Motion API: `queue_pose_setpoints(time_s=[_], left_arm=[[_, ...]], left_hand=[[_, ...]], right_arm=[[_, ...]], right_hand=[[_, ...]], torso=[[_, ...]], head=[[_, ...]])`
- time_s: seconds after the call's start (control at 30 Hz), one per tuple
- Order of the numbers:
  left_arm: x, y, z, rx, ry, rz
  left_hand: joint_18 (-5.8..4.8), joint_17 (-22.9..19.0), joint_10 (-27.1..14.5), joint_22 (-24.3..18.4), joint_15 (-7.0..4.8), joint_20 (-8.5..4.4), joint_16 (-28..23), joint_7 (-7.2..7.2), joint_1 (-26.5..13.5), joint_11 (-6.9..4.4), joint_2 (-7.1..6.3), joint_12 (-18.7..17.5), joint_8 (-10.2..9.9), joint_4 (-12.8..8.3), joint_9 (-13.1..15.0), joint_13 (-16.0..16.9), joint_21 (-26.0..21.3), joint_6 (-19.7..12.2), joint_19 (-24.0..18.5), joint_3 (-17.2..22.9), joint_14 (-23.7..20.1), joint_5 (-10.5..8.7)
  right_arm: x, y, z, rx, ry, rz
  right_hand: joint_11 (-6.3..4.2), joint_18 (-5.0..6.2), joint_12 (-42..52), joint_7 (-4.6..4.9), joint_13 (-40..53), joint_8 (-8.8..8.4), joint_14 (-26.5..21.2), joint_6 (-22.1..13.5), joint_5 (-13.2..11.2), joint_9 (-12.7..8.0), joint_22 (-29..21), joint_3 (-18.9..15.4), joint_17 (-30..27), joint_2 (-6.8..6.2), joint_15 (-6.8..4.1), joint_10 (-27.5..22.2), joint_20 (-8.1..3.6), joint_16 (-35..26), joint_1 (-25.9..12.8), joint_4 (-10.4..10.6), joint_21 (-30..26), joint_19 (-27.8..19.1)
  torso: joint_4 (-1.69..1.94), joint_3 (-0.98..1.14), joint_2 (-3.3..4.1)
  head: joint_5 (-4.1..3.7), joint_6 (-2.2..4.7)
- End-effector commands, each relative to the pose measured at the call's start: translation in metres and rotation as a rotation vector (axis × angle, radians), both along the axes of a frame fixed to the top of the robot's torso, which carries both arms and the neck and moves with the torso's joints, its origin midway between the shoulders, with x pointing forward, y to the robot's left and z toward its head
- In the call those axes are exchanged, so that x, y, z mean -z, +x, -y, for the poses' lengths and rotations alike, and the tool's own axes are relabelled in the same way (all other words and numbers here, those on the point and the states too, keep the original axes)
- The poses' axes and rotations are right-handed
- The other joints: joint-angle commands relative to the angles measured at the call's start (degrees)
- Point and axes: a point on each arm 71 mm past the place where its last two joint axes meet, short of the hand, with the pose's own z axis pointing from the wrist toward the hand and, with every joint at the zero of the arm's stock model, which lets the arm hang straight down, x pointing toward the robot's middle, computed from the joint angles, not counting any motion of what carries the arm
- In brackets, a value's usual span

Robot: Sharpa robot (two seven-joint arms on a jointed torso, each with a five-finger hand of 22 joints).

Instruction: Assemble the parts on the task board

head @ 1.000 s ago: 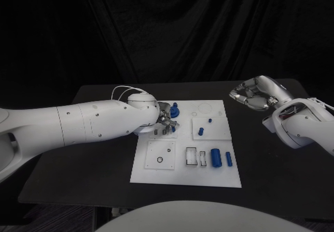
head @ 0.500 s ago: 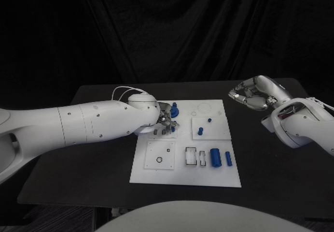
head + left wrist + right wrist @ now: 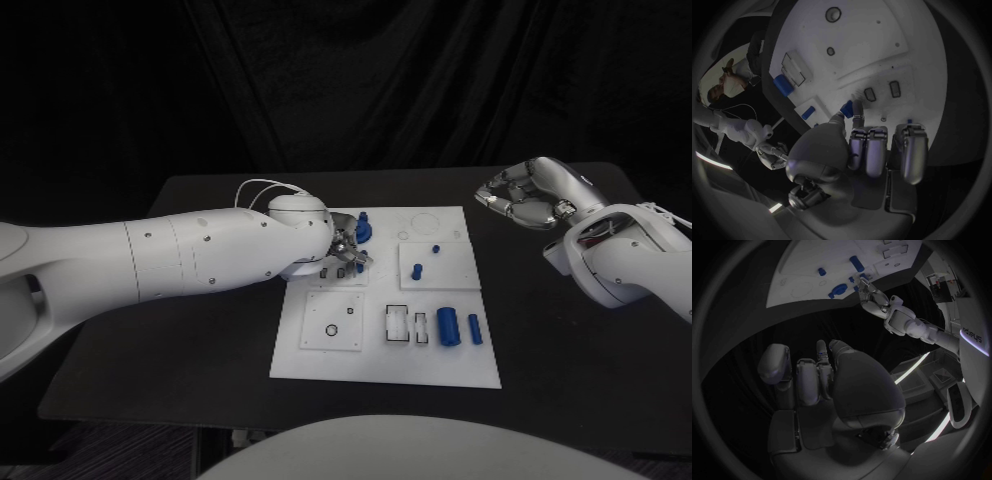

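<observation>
Part (image 3: pixel 846 107) pinched by left hand (image 3: pixel 856 150) fingers (image 3: pixel 839 120) (over task board (image 3: pixel 433 370)).

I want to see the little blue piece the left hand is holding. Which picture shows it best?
The left wrist view: the blue part sits pinched at the left hand's fingers, just above the task board. The head view mostly hides it behind the hand; the right wrist view shows it tiny.

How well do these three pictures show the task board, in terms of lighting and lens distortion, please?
Head view: the task board is evenly lit and stands out bright against the black table, its edges straight. Left wrist view: the fisheye bends the board's edges, and the left robot hand hides part of it. Right wrist view: the board is small and curved near the rim.
</observation>
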Motion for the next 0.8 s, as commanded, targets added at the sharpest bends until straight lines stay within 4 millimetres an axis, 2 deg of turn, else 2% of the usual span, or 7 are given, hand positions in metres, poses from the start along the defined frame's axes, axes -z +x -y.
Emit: queue_pose_setpoints(time_s=[0.03,0.2,0.43,0.6,0.8], left_arm=[[0.0006,-0.0016,0.0029,0.02,-0.008,-0.008],[0.0007,-0.002,0.0035,0.024,-0.011,-0.008],[0.0009,-0.0026,0.0032,0.026,-0.011,-0.011],[0.0012,-0.0026,0.0018,0.025,-0.01,-0.012],[0.0017,-0.0027,0.0006,0.025,-0.008,-0.015]], left_hand=[[-0.06,15.1,6.14,7.58,-0.34,-0.25,0.15,-0.12,0.45,-0.43,-0.05,-0.11,-0.39,0.03,0.09,14.91,-0.36,0.36,-0.07,0.38,5.96,0.26],[-0.03,15.1,6.14,7.52,-0.37,-0.28,0.15,-0.14,0.79,-0.45,-0.14,-0.11,-0.78,-0.29,0.31,14.91,-0.44,0.45,-0.14,1.1,5.96,0.61],[-0.04,15.1,6.14,7.6,-0.43,-0.36,0.15,-0.2,1.21,-0.52,-0.89,-0.11,-1.77,-0.9,0.94,14.91,-0.51,0.72,-0.12,2.85,5.96,2.72],[-0.02,15.1,6.14,7.64,-0.5,-0.42,0.15,-0.25,1.71,-0.57,-2.04,-0.11,-2.98,-1.61,1.69,14.91,-0.63,0.91,-0.14,5.44,5.96,6.13],[-0.03,15.1,6.14,7.69,-0.5,-0.43,0.15,-0.22,1.65,-0.57,-2.35,-0.11,-3.32,-1.62,1.91,14.91,-0.64,1.01,-0.11,6.28,5.96,6.88]], right_arm=[[0.001,-0.0002,-0.0007,-0.004,-0.002,-0.003],[0.0015,0.0002,-0.0016,-0.005,-0.003,-0.008],[0.002,0.0007,-0.002,-0.006,-0.005,-0.013],[0.0023,0.0008,-0.0019,-0.004,-0.006,-0.017],[0.0029,0.0013,-0.0021,-0.002,-0.008,-0.024]], right_hand=[[0.16,0.84,-0.35,0.21,4.41,-0.23,2.27,-0.22,0.31,-0.07,6.53,0.26,3.71,-0.13,0.11,-0.37,0.02,0.26,0.51,-0.05,-0.31,-0.03],[0.17,0.86,-0.36,0.21,4.39,-0.26,2.27,-0.27,0.39,-0.09,6.52,0.36,3.68,-0.13,0.12,-0.38,0.03,0.24,0.6,-0.07,-0.39,-0.03],[0.17,0.88,-0.37,0.22,4.37,-0.29,2.28,-0.33,0.52,-0.11,6.5,0.5,3.66,-0.15,0.12,-0.39,0.03,0.22,0.77,-0.12,-0.51,-0.04],[0.18,0.85,-0.38,0.24,4.35,-0.32,2.28,-0.38,0.67,-0.13,6.54,0.65,3.66,-0.17,0.12,-0.39,0.03,0.23,0.94,-0.16,-0.41,0.02],[0.21,0.88,-0.38,0.27,4.32,-0.35,2.29,-0.46,1.15,-0.16,6.54,1.05,3.65,-0.29,0.15,-0.39,0.04,0.23,1.43,-0.27,-0.6,0.04]], torso=[[0.06,-0.03,-0.01],[0.12,-0.03,-0.03],[0.09,-0.04,-0.01],[0.01,-0.06,-0.02],[0.07,-0.04,-0.06]], head=[[-0.13,0.0],[-0.1,0.0],[-0.07,0.0],[-0.12,0.0],[-0.08,0.0]])
